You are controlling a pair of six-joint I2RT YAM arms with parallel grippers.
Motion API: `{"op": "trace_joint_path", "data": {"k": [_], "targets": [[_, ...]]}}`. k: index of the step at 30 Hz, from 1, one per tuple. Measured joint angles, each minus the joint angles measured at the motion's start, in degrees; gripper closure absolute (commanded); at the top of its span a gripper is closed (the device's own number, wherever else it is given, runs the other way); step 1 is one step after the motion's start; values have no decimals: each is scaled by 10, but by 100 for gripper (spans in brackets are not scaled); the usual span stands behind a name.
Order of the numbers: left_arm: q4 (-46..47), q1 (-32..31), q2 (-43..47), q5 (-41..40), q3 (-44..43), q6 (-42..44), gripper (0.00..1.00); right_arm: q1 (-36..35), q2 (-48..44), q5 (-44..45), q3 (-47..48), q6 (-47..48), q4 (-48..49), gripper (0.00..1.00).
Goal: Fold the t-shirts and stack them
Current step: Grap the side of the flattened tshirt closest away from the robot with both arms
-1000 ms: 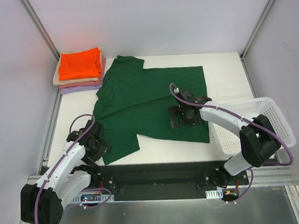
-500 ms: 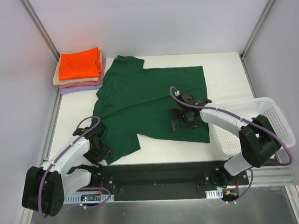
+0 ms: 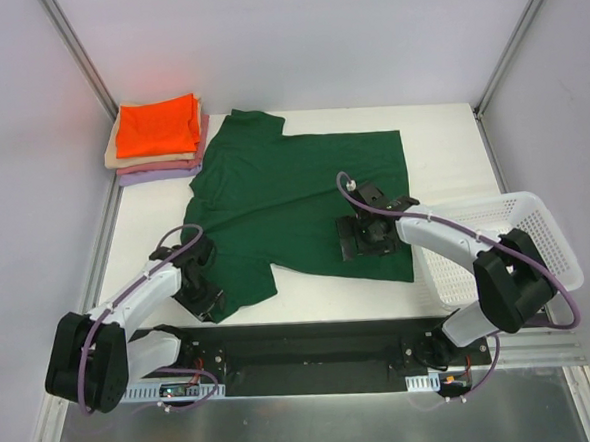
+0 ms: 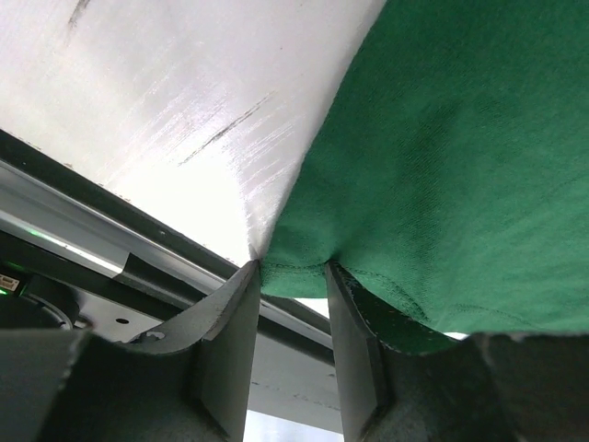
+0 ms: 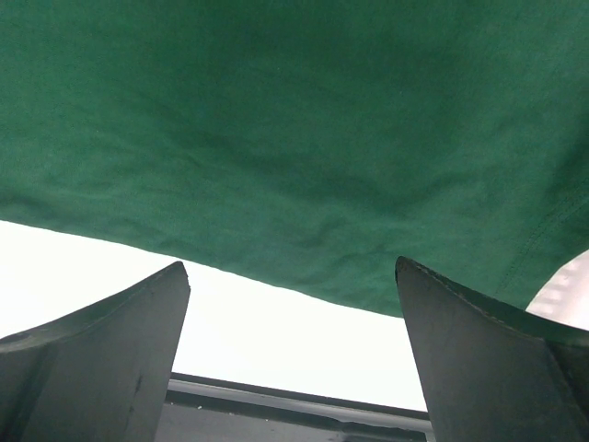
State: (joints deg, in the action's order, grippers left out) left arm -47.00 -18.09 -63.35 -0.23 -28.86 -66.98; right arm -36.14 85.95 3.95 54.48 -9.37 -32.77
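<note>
A large dark green t-shirt lies spread flat on the white table. My left gripper sits at its near left corner. In the left wrist view the jaws stand narrowed but still apart, and the green hem puckers between the two tips and touches both. My right gripper is over the shirt's near hem, towards the right. It is wide open, with green cloth just beyond the tips and nothing between them. A folded stack stands at the back left: orange t-shirt on top, lavender at the bottom.
A white mesh basket stands at the right edge of the table, close to the right arm; a bit of it shows in the right wrist view. The table's near edge and a black rail run just on the near side of both grippers.
The left gripper has moved slightly right at the shirt's near left corner, and its jaws have narrowed round the hem. The right gripper has shifted slightly and stayed open.
</note>
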Motion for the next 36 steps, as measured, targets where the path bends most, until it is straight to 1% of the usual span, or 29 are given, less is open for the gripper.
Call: {"op": "trace_joint_path", "data": {"k": [3, 5, 6, 8, 9, 10, 17, 21, 25, 30, 36], "targets": [[-1, -3, -17, -1, -8, 0, 70, 1, -5, 2, -1, 0, 0, 4], [-1, -4, -25, -3, -13, -1, 75, 1, -12, 3, -4, 0, 0, 4], [-1, -4, -30, -3, -15, -1, 78, 2, -17, 4, -6, 0, 0, 4], [0, -7, -38, -4, -19, -2, 89, 3, -25, 5, -8, 0, 0, 4], [2, -7, -42, -5, -22, -2, 99, 4, -29, 7, -9, 0, 0, 4], [4, -8, -45, -5, -23, -3, 100, 5, -31, 9, -9, 0, 0, 4], [7, -11, -52, -15, -31, 1, 100, 9, -49, 12, -11, -1, -3, 4], [13, -11, -13, -63, -33, 6, 100, 9, -71, 12, -21, -10, -9, 4], [12, -11, 37, -108, -57, 17, 100, 6, -92, 13, -36, -34, -9, 4], [0, -6, 65, -165, -93, 15, 100, -1, -119, 16, -67, -86, -11, 4], [-17, 45, 59, -196, -99, 2, 100, -2, -141, 41, -104, -175, -14, 2]]}}
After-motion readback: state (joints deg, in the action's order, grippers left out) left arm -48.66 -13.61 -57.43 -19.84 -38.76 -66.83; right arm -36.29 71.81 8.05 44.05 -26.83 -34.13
